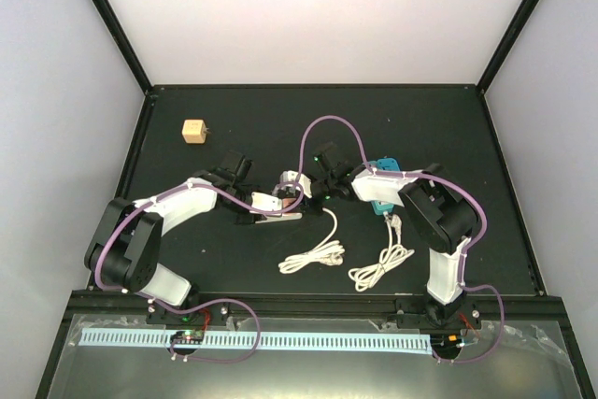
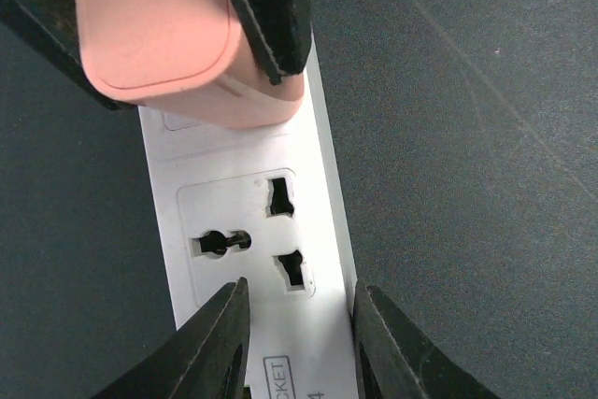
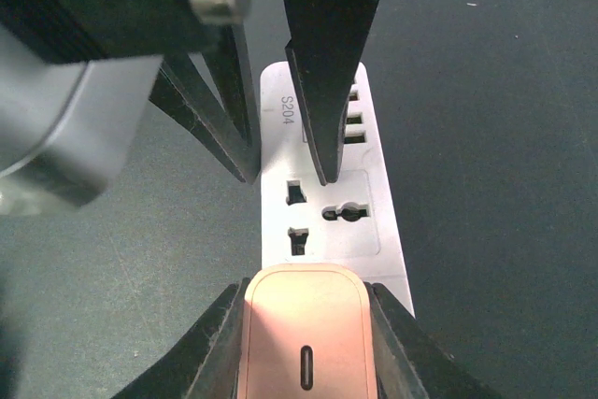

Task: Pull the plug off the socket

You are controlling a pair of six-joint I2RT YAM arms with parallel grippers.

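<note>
A pink plug (image 3: 308, 343) stands on one end of a white power strip (image 3: 374, 231); its pins are hidden. My right gripper (image 3: 308, 298) is shut on the plug, one finger on each side. In the left wrist view the plug (image 2: 159, 35) is at the top with a right finger (image 2: 266, 7) on it. My left gripper (image 2: 299, 294) is on the strip (image 2: 234, 193) beside an empty socket, one finger on its face, the other against its edge. In the top view both grippers (image 1: 254, 201) (image 1: 301, 192) meet over the strip (image 1: 277, 216) at mid-table.
A wooden cube (image 1: 194, 131) sits at the far left. A teal box (image 1: 383, 184) lies under the right arm. Two coiled white cables (image 1: 313, 254) (image 1: 381, 264) lie in front of the grippers. Black frame rails border the table.
</note>
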